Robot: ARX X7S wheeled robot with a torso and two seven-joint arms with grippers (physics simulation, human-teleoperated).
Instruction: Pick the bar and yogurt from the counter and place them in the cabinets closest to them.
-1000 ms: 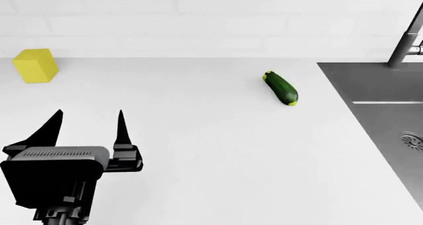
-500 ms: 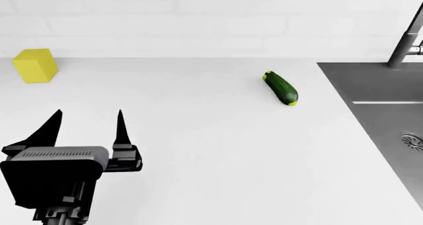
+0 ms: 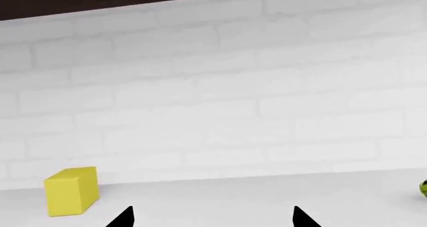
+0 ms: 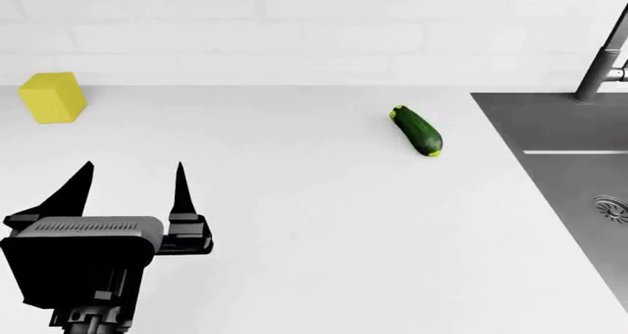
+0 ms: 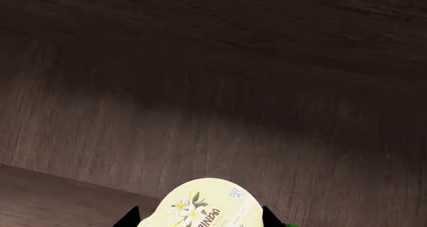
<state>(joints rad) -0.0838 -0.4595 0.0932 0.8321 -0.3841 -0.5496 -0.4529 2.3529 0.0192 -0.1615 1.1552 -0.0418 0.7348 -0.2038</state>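
Hanging low at the lower left of the head view, the left gripper (image 4: 129,183) has its two black fingers spread wide with nothing between them, their tips above the bare white counter (image 4: 294,224). Its own wrist camera shows only the two fingertips (image 3: 125,218) poking in at the bottom edge, well apart from each other. Beyond them, at the upper left of the head view, a plain yellow block (image 4: 51,96) stands on the counter near the white brick wall (image 4: 294,32). Right of centre, a dark green zucchini (image 4: 417,130) lies on the worktop (angled, one end nearer the wall), well apart from the block. At the right edge of that frame a grey sink (image 4: 559,135) is set into the counter, with a faucet (image 4: 601,62) rising at the upper right.

The right gripper (image 5: 200,214) appears only in its wrist camera, at the bottom centre of the frame, where the tips of its two fingers flank the yogurt (image 5: 203,204), pinching it; the printed lid faces the camera. Behind it is dark brown wood-grain cabinet surface (image 5: 213,87). No bar shows in any frame.
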